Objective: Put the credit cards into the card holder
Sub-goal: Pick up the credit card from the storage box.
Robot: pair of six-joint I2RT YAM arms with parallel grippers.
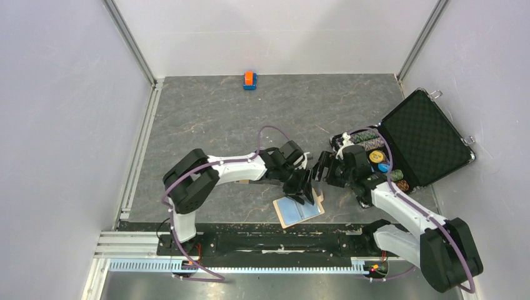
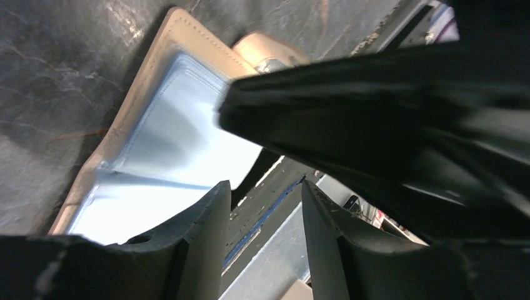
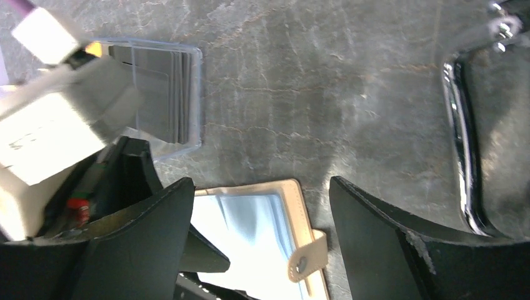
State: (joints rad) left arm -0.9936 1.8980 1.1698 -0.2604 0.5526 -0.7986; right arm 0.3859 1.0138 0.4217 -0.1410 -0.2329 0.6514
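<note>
Step in hand appears to be pre-grasp. Card holder (image 1: 300,211) lies open on the bench (image 1: 206,112); left gripper (image 2: 265,189) and right gripper (image 3: 261,186) hover near it, jaws spread, empty. Next move likely calls for pinching one of the credit cards (image 3: 165,94) stacked nearby.

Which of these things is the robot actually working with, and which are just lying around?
For the job:
open tan card holder with pale blue lining
stack of thin grey cards in a clear tray

Lying about:
black foam-lined case with metal edges
round poker chips in it
small orange-and-blue block
</note>
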